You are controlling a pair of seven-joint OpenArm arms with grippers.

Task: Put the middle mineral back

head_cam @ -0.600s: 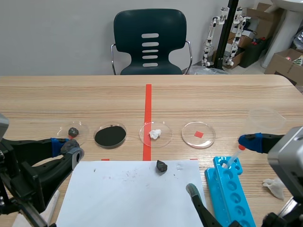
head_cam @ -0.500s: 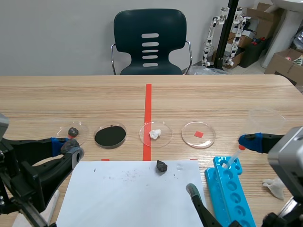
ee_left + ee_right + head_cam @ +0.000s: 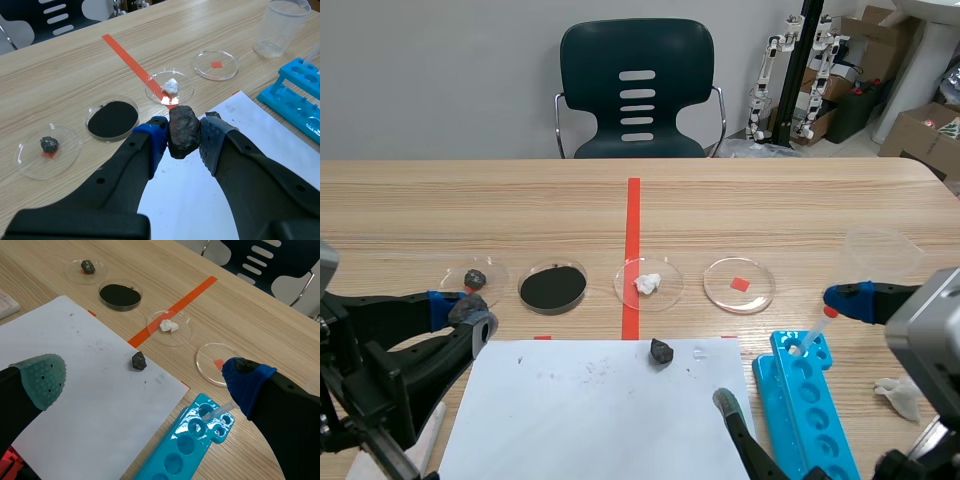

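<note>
**Mineral lump in left end effector, return pending**

Left end effector [image 3: 183, 144]: closed on a dark, rough mineral lump [image 3: 183, 131]. The pads press on two opposite faces. The lump hangs above the far edge of the white paper sheet [image 3: 245, 135].

Right end effector [image 3: 144, 376]: fingers wide apart and holding nothing, above the paper beside the blue tube rack [image 3: 186, 452].

Worktop [image 3: 520, 210] carries a row of four dishes:
- a dish with a small dark piece [image 3: 48, 145]
- a black-filled dish [image 3: 112, 116]
- a dish with white mineral [image 3: 171, 85]
- an empty dish [image 3: 226, 71] with only a red square in it

A separate small dark fragment [image 3: 661, 350] lies on the paper, near the end of the red tape line.

Judgement: I take the held lump to be the task's mineral. The empty dish is the only free one, so it is the likely home. Which place counts as "middle" cannot be settled from these views.

Handling:
- The lump looks rigid, dense and irregular, and should not give under the pads.
- The rough surface should grip well, though angled facets could let it pivot.
- Dark specks on the paper suggest this material sheds, so treat it as brittle.
- Best hold is across the broad opposite faces near mid-body, as now.
- Lower it into the dish before opening. The dish looks thin and light, so a drop could shift or crack it.
</note>
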